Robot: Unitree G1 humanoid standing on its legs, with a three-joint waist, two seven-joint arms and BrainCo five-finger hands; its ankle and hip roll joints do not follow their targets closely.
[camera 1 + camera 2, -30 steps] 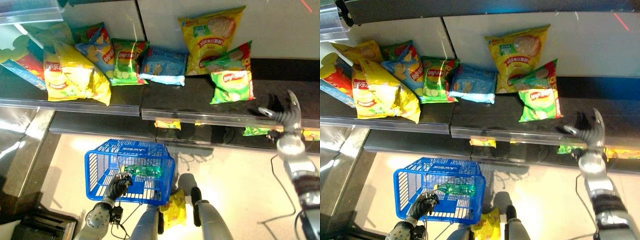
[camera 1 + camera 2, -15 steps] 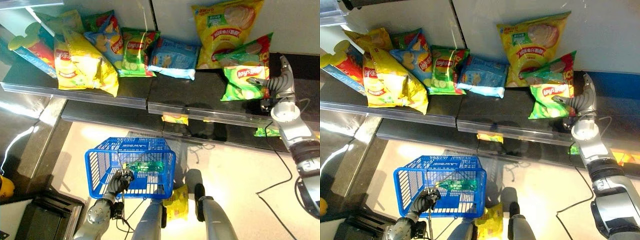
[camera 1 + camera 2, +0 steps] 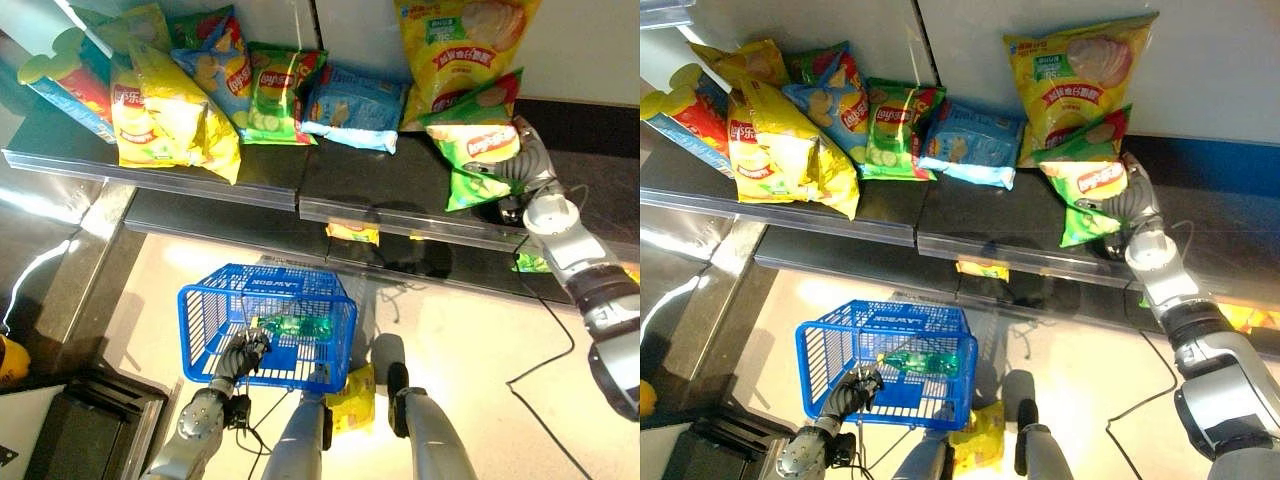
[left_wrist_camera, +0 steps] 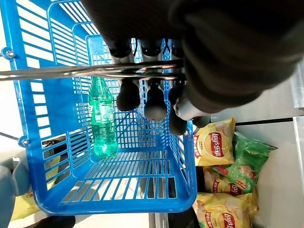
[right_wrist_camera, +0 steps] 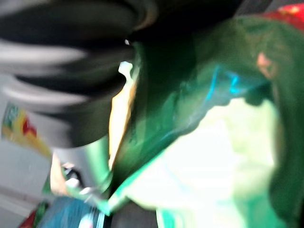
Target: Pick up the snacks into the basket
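A green chip bag [image 3: 466, 148] leans on the dark shelf [image 3: 390, 185] below a big yellow bag [image 3: 460, 45]. My right hand [image 3: 522, 168] is at the green bag's right side with its fingers curled across it, and the bag looks squeezed narrow. In the right wrist view the green bag [image 5: 204, 142] sits right against the hand. Lower down, my left hand [image 3: 240, 355] is shut on the thin metal handle [image 4: 95, 71] of the blue basket [image 3: 215, 300]. A green bottle [image 4: 102, 123] lies inside the basket.
More snack bags line the shelf: a blue one [image 3: 352, 100], a green one [image 3: 275, 88], a blue-and-red one [image 3: 215, 62] and yellow ones [image 3: 170, 120]. A lower shelf holds a yellow bag [image 3: 352, 233]. Another yellow bag [image 3: 352, 400] lies on the floor beside the basket.
My right hand has come from the bare shelf at the right over to the green chip bag and is closing on it. The camera shifted. My left hand still holds the basket.
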